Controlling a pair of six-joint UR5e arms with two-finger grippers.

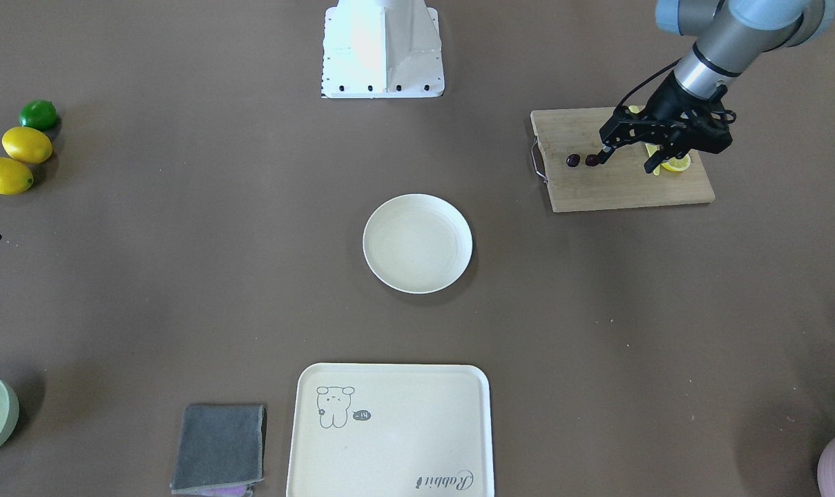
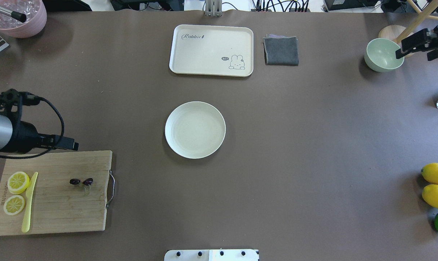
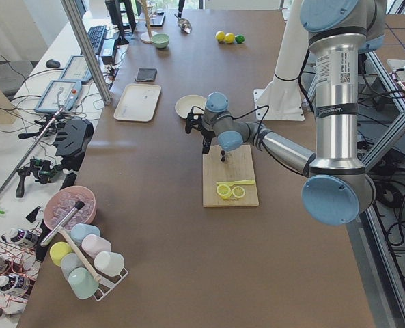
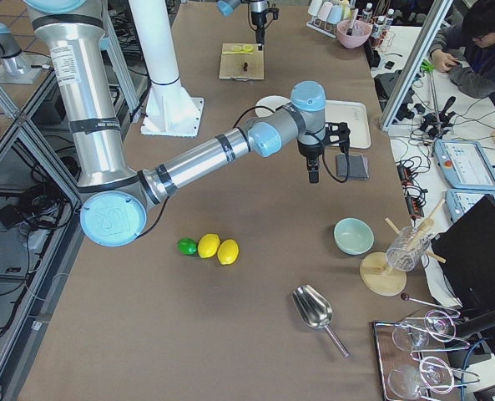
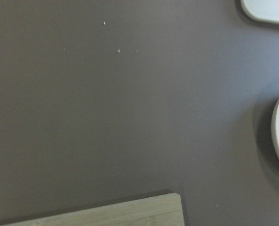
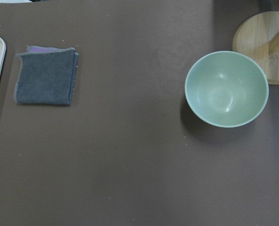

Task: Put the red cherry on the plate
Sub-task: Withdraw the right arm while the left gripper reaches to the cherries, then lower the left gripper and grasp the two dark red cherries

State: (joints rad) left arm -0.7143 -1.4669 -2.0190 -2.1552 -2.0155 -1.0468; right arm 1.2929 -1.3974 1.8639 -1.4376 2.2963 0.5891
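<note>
Left gripper (image 1: 628, 162): hovering empty, fingers spread wide, roughly above the cutting board (image 2: 59, 206) at its long edge away from the robot. Not yet down at the fruit. Probably held wide so as to straddle a small target from above, and high so as to clear the board on the way in.

Red cherry (image 2: 81, 181): lying on the board close to its handled short edge, the one turned toward the plate (image 2: 195, 129). Well apart from the lemon slices (image 2: 18, 182) and the yellow knife (image 2: 29, 203), which crowd the opposite short edge. So open wood all round it, with room for both fingers. Two tiny, round, glossy maroon balls, nearly black, joined by a thin stem that barely shows. Likely to roll or slip under a careless pinch.

Board: flat rectangle of pale, grained bamboo with a wire handle, set on the robot's left.

Plate: round, smooth, matte cream, shallow with a raised rim. Lying bare at mid-table, well clear of every edge, and the rim probably enough to stop rolling fruit.

Right gripper (image 2: 412, 56): raised toward the table's far edge on the robot's right, near the pale green bowl (image 2: 383, 54). Fingers apparently apart, holding nothing, out of the way.
</note>
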